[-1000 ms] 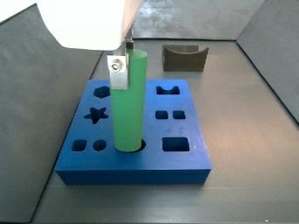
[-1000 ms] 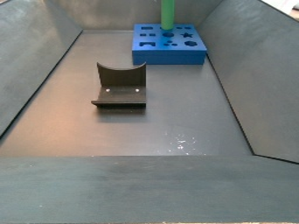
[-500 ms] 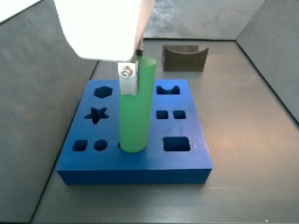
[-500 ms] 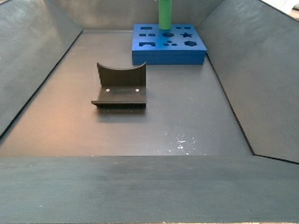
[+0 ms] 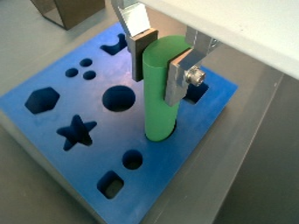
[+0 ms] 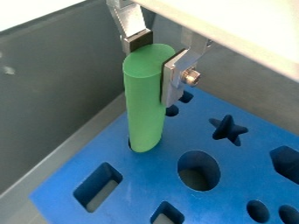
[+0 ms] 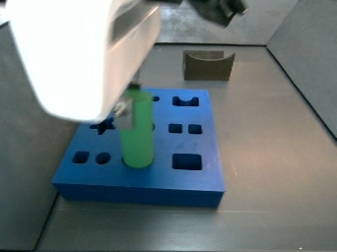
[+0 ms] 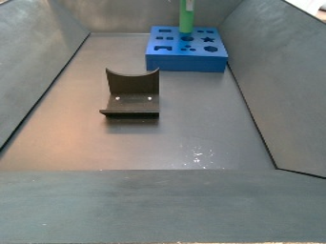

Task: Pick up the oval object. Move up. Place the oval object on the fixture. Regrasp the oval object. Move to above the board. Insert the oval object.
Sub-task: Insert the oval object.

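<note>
Both wrist views showed the gripper [image 5: 163,59] clamped on the upper end of the oval object [image 5: 160,92], one silver finger [image 6: 135,24] on each side of it. That green rod stood upright with its lower end sunk in a hole near one edge of the board [image 5: 70,101]. In a side view the fixture [image 8: 129,93] sat on the floor, well apart from the board [image 8: 188,52] at the far end.

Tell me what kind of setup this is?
Likely a robot test cell for peg insertion: bare grey walled floor, a blue board with shaped holes, a notched fixture, and the gripper holding a green rod upright in one hole.
</note>
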Robot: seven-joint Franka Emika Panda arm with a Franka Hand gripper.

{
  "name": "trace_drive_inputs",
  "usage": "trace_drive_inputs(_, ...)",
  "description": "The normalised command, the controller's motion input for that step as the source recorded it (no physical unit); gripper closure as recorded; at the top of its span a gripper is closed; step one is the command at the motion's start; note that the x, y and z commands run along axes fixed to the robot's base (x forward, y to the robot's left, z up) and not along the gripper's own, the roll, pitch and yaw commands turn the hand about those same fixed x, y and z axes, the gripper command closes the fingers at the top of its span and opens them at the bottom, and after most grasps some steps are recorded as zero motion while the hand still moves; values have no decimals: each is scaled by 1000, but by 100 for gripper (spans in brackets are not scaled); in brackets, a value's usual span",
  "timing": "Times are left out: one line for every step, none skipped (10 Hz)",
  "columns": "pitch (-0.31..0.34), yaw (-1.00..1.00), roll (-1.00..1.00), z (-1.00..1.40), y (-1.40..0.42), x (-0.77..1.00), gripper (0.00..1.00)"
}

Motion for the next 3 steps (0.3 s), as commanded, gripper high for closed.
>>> trace_drive_inputs(0,-74,0,-123,0,-137,100)
trace_drive_inputs(-10,0,0,0,0,0,100)
trace_drive_inputs(0,0,0,0,0,0,100)
